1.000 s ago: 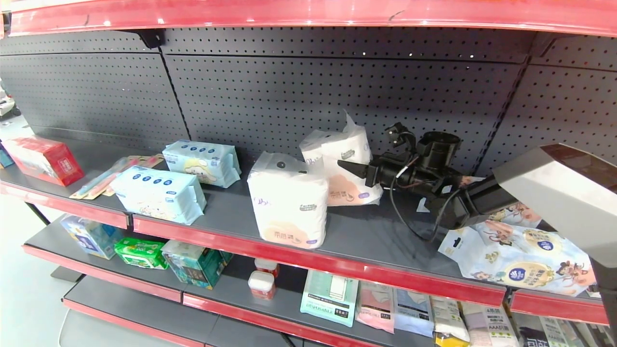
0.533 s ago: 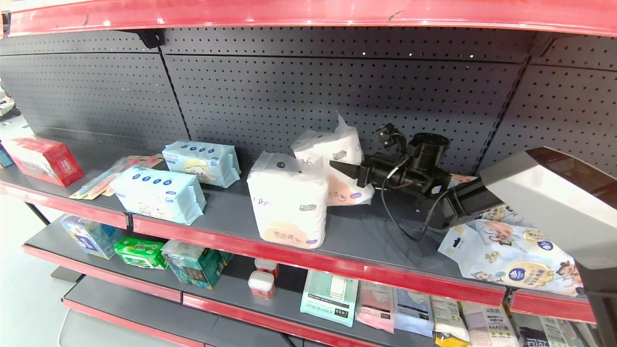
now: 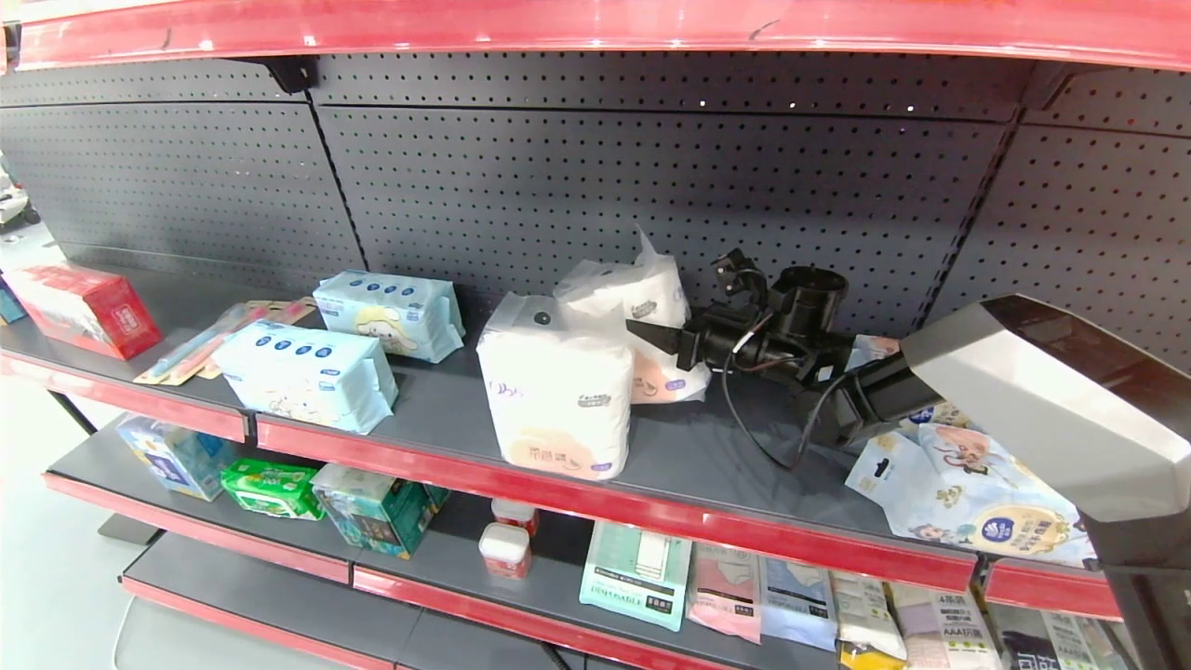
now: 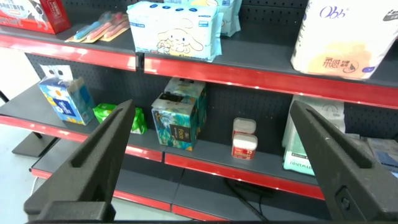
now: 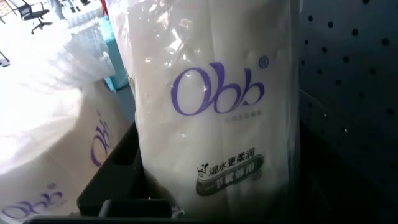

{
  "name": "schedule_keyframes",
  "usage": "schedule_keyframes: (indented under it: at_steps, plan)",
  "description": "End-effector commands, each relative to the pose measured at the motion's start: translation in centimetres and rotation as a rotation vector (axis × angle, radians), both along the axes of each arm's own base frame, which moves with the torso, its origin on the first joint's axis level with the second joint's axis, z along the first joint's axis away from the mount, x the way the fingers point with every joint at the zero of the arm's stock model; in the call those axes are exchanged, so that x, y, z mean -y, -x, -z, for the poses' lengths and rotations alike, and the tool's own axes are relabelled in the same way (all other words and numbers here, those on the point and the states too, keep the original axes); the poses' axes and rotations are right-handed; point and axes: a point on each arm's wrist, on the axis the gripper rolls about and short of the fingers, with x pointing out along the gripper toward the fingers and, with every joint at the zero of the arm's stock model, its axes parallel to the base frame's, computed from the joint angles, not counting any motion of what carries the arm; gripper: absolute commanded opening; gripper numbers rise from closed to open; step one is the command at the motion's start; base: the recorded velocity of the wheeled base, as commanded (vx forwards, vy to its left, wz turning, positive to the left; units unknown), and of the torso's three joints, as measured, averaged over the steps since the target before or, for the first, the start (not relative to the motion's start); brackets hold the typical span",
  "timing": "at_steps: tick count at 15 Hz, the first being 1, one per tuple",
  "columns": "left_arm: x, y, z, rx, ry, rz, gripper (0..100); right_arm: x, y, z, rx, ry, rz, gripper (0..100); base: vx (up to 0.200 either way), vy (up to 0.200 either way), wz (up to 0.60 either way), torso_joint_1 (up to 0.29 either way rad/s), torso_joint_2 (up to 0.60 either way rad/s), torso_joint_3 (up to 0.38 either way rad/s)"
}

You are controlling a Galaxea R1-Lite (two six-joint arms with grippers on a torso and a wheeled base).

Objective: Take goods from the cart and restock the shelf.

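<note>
One of the two, the right gripper [image 3: 653,333], is clamped on the rear toilet-paper pack [image 3: 642,290], with its black fingers on either side of the pack's lower half. The right wrist view shows that pack [image 5: 211,124] between the fingers, wrapped in clear film with large purple lettering and a small dark label beneath. The pack is at the back of the middle shelf [image 3: 707,447], close to the pegboard panel [image 3: 558,167]; whether it rests on the board or is held just off it cannot be told. Just in front, partly hiding it, the front toilet-paper pack [image 3: 556,391] stands upright near the shelf's red edge, with the same purple lettering and a peach picture low down. Farther right lies a pouch with cartoon figures [image 3: 977,493]. To the left are two pale blue tissue packs [image 3: 307,372], carded toothbrushes [image 3: 214,340] and a red box [image 3: 84,307]. The left gripper [image 4: 211,109] is spread wide and holds nothing, in front of the lower shelves.
</note>
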Motion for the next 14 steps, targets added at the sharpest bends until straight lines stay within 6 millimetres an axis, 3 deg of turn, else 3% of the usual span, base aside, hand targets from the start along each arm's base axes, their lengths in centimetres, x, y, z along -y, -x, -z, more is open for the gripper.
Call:
schedule_keyframes:
  at_steps: [1,6,14]
  plan:
    - [0.0,0.0,0.0,-0.001,0.000,-0.001,100,0.1,-0.1,1.2,-0.018,0.018,0.002,0,0.000,0.000,0.00,0.000,0.00,0.000]
    - [0.0,0.0,0.0,-0.001,0.000,-0.001,100,1.8,-0.3,1.4,-0.018,0.056,0.023,0,0.000,0.000,0.00,0.000,0.00,0.000]
    - [0.0,0.0,0.0,-0.001,0.000,-0.001,100,5.3,1.1,1.1,-0.006,0.120,0.001,0,0.000,0.000,0.00,0.000,0.00,0.000]
